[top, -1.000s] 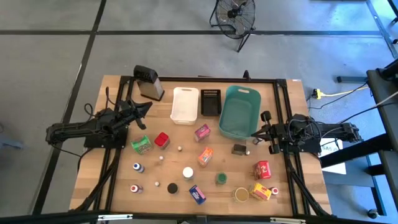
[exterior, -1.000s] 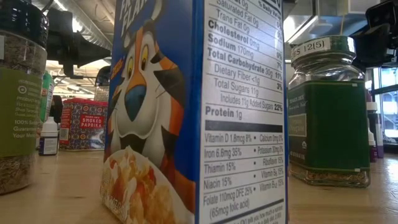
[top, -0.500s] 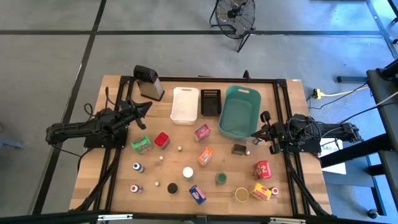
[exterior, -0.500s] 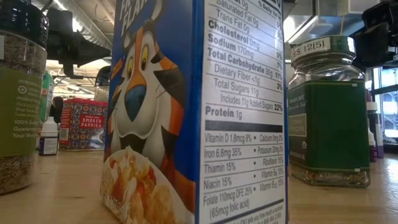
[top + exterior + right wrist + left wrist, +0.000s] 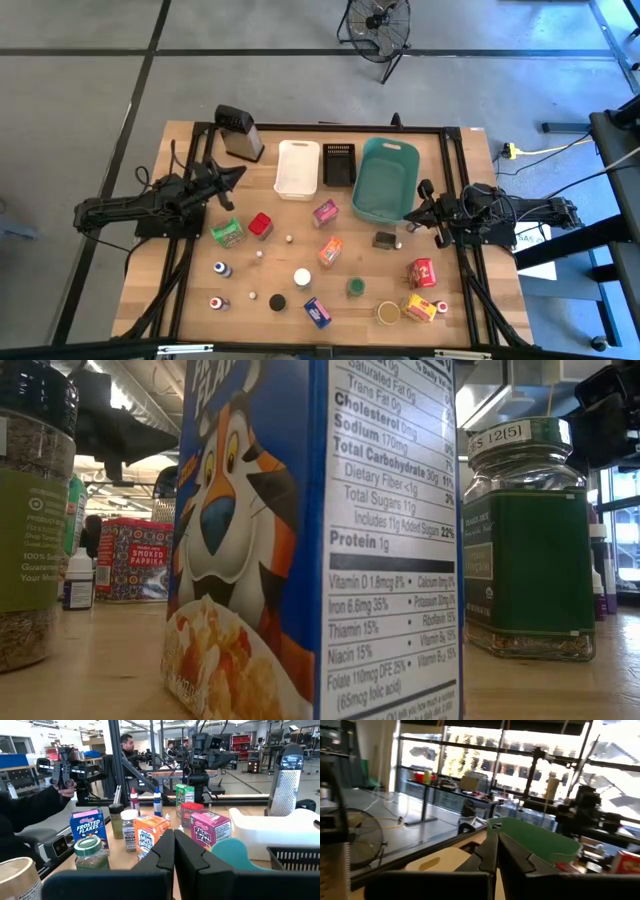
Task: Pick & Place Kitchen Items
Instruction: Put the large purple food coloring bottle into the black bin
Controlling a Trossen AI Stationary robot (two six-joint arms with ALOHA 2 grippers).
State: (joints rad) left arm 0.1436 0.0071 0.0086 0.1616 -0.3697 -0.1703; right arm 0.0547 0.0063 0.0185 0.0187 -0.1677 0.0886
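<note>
The kitchen items stand scattered on the wooden table's near half: a green packet (image 5: 227,232), a red box (image 5: 261,226), a pink box (image 5: 325,212), an orange box (image 5: 330,250), a blue cereal box (image 5: 317,312), a yellow box (image 5: 419,308), and small jars and bottles. My left gripper (image 5: 236,172) hovers shut at the table's left, above and clear of them. At the table's right my right gripper (image 5: 410,217) is shut too, beside the teal basket's near corner. Both wrist views show the fingers (image 5: 498,836) (image 5: 174,834) closed with nothing between them.
At the back stand a white bin (image 5: 298,168), a black tray (image 5: 339,164) and a teal basket (image 5: 385,178). A metal grater (image 5: 240,132) stands at the far left. A black frame rims the table. People show beyond the table (image 5: 127,745).
My right gripper has rolled a little about its own pointing line while staying in place. It remains shut. Nothing on the table has moved.
</note>
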